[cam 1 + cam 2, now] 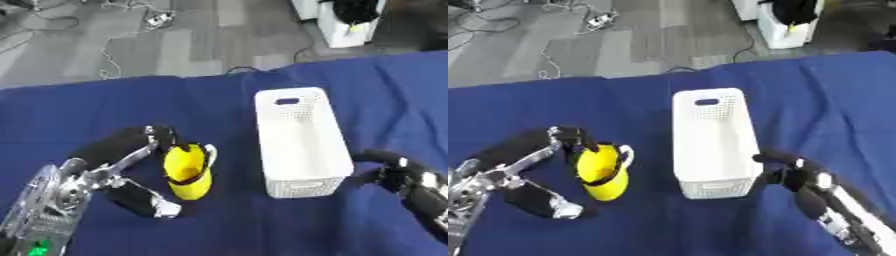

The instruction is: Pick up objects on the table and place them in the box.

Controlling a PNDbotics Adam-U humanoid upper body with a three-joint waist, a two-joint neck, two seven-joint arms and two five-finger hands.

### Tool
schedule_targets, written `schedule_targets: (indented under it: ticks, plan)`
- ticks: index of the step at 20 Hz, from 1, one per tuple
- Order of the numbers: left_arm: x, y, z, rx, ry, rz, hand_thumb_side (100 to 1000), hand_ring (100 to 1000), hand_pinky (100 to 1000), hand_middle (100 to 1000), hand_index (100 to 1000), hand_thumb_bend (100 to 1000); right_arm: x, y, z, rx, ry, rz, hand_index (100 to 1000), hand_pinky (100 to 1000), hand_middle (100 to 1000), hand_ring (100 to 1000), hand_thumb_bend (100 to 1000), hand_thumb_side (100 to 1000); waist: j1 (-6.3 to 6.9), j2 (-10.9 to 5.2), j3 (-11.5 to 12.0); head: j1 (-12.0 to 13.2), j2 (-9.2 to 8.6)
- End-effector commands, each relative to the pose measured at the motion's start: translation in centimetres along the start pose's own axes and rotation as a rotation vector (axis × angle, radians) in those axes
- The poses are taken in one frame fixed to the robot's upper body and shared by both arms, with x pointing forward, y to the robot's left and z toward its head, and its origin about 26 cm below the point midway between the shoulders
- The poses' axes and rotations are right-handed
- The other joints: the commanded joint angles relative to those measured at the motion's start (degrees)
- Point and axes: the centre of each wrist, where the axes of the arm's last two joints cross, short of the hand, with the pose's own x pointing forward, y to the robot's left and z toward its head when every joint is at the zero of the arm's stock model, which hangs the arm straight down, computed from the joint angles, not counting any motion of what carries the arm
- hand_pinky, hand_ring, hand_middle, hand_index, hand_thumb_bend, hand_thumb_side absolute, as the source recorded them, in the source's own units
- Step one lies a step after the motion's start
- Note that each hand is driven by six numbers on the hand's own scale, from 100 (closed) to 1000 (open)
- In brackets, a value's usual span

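Yellow mug (187,172) near left hand's (131,150) open fingers, beside white box (299,142) on blue tablecloth (105,110); grey floor (131,45) beyond.

Robotics lab or test room, grey carpet-tile floor (175,45) across the top of the frame, loose cables (105,60) trailing over it at upper left, white cabinet (350,25) at upper right, blue cloth-covered table (87,115) filling the lower frame
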Motion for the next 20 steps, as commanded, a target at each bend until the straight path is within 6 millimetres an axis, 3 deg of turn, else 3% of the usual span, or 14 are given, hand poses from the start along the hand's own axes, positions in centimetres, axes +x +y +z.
schedule_targets:
  ticks: [1,6,9,20]
  plan:
    - [-0.2,0.7,0.0,0.016,-0.005,-0.028,500,444,681,654,758,733,0.6,-0.3,-0.1,0.007,-0.010,0.019,935,819,871,707,500,798,-0.04,-1.02,0.01,-0.38,-0.81]
    - [-0.7,0.2,-0.1,0.021,0.007,-0.028,451,355,556,547,695,742,0.6,-0.3,-0.1,0.008,-0.010,0.018,935,819,871,707,500,798,0.00,-1.06,0.02,-0.51,-0.86]
    - [-0.8,0.2,-0.2,0.039,0.004,-0.034,434,332,526,525,678,747,0.6,-0.3,-0.1,0.008,-0.010,0.018,935,819,871,707,500,797,-0.02,-1.06,-0.01,-0.57,-0.90]
    - [-1.3,-0.2,-0.5,0.017,0.010,-0.042,471,382,560,565,679,770,0.6,-0.3,-0.1,0.009,-0.010,0.018,934,820,870,706,504,798,0.04,-0.96,-0.14,-0.56,-0.87]
